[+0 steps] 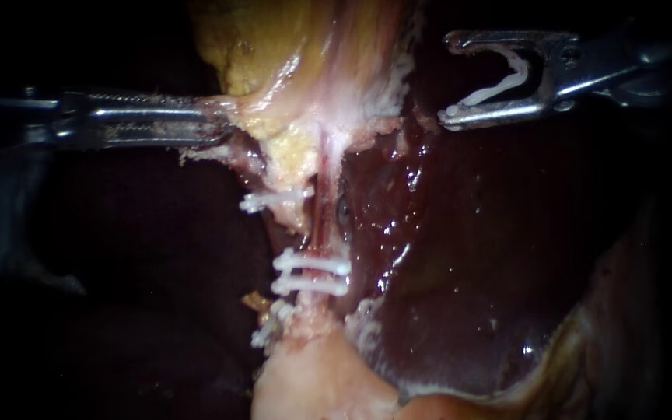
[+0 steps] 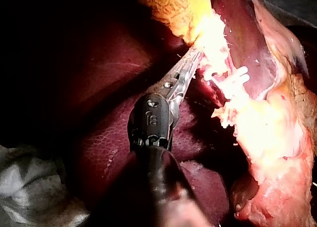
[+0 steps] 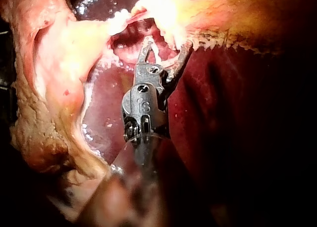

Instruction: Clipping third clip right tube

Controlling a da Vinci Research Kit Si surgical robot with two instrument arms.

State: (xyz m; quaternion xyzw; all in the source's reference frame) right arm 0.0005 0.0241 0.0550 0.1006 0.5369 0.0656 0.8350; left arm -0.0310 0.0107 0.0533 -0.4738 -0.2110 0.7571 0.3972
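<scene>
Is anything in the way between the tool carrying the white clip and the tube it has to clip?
Nothing visible does. The right instrument, jaws open around the loaded clip, has only bare wet liver between it and the right tube. The left instrument grips pale tissue on the tube's other side.

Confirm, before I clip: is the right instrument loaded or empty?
Loaded: an open white clip sits between the right instrument's jaws, touching both.

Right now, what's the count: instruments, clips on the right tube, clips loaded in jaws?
Instruments: 2 (left instrument, shut on pale tissue; right instrument)
Clips on the right tube: 2 (upper clip, lower clip)
Loaded clip, held in the right instrument's jaws: 1
Total: 5
</scene>
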